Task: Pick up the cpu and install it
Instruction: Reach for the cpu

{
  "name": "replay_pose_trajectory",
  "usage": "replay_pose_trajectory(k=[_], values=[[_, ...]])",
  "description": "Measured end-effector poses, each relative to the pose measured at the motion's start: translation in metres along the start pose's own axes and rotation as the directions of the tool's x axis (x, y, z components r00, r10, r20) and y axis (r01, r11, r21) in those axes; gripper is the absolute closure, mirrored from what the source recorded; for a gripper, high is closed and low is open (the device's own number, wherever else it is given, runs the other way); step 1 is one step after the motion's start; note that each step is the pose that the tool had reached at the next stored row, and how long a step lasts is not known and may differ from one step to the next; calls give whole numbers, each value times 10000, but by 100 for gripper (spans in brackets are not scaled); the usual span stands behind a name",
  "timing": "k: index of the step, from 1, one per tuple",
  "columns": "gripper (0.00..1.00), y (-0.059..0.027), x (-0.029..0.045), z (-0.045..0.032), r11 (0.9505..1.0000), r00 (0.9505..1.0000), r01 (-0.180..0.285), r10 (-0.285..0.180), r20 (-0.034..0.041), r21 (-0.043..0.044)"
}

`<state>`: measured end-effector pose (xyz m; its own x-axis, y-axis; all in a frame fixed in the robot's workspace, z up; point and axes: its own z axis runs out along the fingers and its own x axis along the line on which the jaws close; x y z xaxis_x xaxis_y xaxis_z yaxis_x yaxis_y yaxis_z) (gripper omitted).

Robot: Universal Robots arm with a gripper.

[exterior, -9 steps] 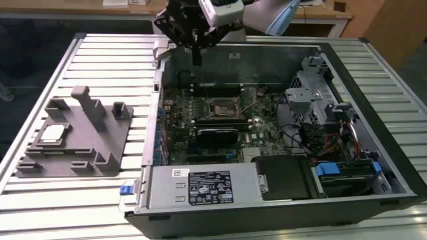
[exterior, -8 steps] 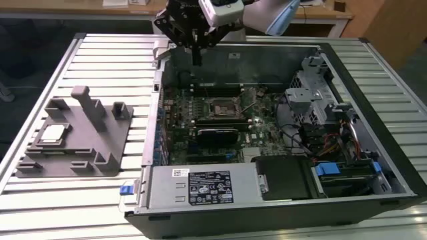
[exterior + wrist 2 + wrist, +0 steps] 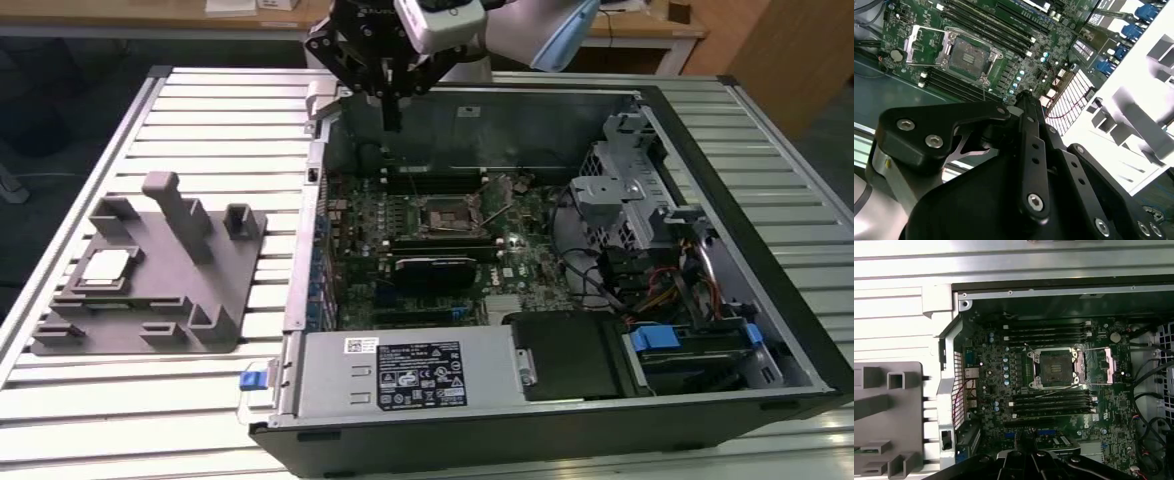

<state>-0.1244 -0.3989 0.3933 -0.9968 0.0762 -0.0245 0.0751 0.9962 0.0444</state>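
The cpu (image 3: 107, 268), a small pale silver square, lies flat on the grey fixture (image 3: 147, 300) at the exterior view's left, outside the computer case. My gripper (image 3: 391, 127) hangs above the case's far wall, well away from the cpu, with its fingers shut together and nothing between them. Inside the case the motherboard's open socket (image 3: 441, 215) lies with its metal frame flipped up. Both wrist views show the socket (image 3: 966, 55) (image 3: 1054, 367) ahead of the gripper (image 3: 1026, 96) (image 3: 1025, 440). The fixture (image 3: 889, 415) lies beside the case in the first wrist view.
The open case (image 3: 300, 300) lies on a slatted metal table (image 3: 200, 110). A power supply (image 3: 387, 370) fills its near side and a drive cage (image 3: 627, 180) with cables stands at the exterior view's right. A black block (image 3: 434, 268) sits just below the socket.
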Motion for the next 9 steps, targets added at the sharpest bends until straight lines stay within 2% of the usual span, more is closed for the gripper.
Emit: replay_pose_trajectory(k=[9], values=[[89,-5,71,-2,10000,10000,0,0,0,0]])
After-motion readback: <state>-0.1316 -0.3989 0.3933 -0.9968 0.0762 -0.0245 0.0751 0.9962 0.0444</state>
